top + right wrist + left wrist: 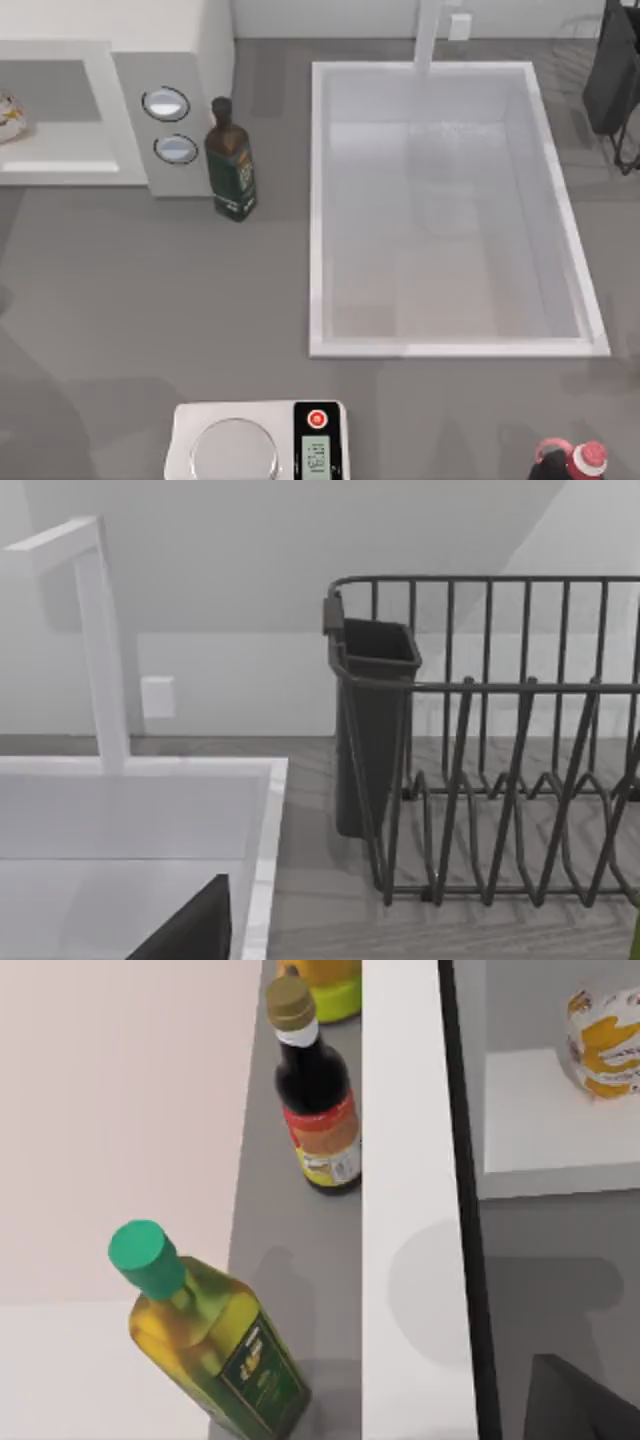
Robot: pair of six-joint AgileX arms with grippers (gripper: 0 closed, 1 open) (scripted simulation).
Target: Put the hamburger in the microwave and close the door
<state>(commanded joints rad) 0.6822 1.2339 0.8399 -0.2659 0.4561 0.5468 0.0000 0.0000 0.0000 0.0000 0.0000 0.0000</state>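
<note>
The small roundish hamburger (10, 115), pale tan with yellow-orange specks, is sitting inside the grey cavity of the large white boxy microwave (180, 40) at the far left of the table, on the cavity's pale floor. In the left wrist view the same hamburger (603, 1042) is lying on the white floor of the cavity, past the thick white frame of the hinged door (410, 1210), which is standing open edge-on to that camera. Whether either claw is open or closed cannot be told. Just beside the microwave's grey panel with two round silvery knobs, a dark green glass bottle (231, 160) is standing upright. A white rectangular sink (320, 200) is occupying the middle and right of the table. A flat white scale with a round steel plate (258, 440) is resting at the near edge. A dark wire dish rack (500, 740) is standing beside the sink.
</note>
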